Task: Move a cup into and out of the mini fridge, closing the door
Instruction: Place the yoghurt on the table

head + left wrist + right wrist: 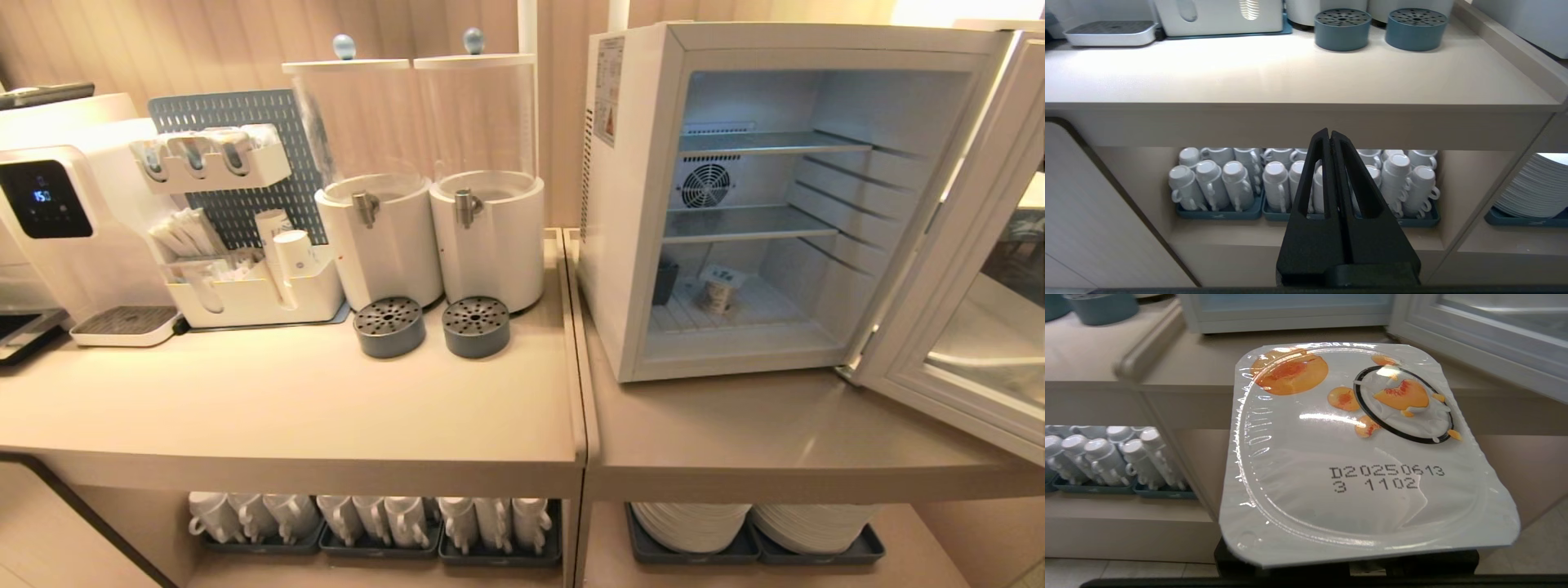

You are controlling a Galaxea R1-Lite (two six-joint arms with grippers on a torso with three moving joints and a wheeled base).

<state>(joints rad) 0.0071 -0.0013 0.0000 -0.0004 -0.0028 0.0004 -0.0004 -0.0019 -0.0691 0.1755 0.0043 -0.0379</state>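
Your head view shows neither arm. It gives you the mini fridge [637, 204] standing on the right tabletop [784, 433], its door [955, 269] swung wide open to the right. Inside are two clear shelves, a round fan at the back left, and on the fridge floor one small patterned cup [718, 291] with a dark container to its left. On the left tabletop you can count two drink dispensers [424, 188], two round grey drip trays [433, 327], one white condiment organiser [245, 269] and one water machine [57, 220] at the far left.

Only the right wrist view shows the cup [1363, 457] you are carrying: a sealed tub with peach pictures and a printed date code on its foil lid, sitting over the right hand [1347, 565], which grips it from below, near the front edge of the tabletop with the fridge's lower frame and open door beyond. The fingers themselves are hidden under the lid.

Only the left wrist view shows the left hand [1329, 136], fingers pressed together and empty, held low in front of the shelf of stacked white mugs [1298, 179] in three blue trays, with stacked plates [1531, 192] to the right.
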